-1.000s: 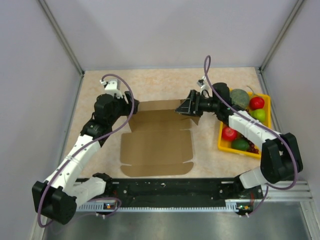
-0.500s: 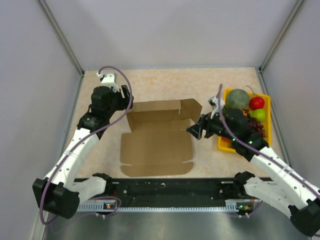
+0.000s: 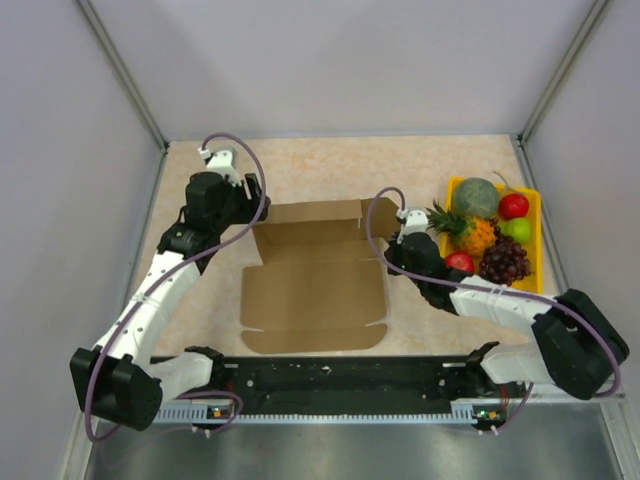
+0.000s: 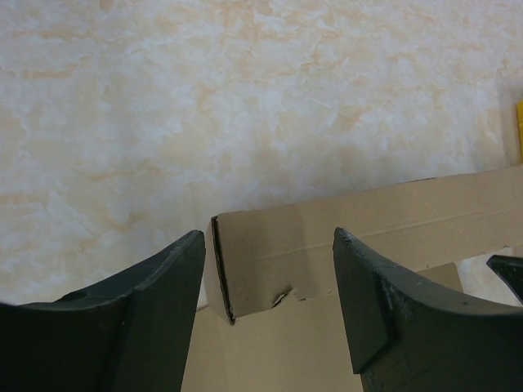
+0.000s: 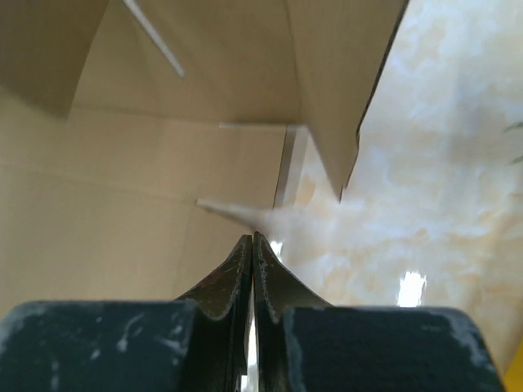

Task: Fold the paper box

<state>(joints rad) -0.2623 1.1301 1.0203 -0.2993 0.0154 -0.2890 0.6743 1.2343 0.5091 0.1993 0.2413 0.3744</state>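
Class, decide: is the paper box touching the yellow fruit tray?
Apart. The top view shows a strip of bare table between the paper box and the yellow fruit tray.

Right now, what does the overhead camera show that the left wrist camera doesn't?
Only overhead: the whole paper box laid out, and the pineapple with other fruit. Only the left wrist: a small tear at the box's corner, seen between open left jaws. Both: the box's raised back flap and the marbled table.
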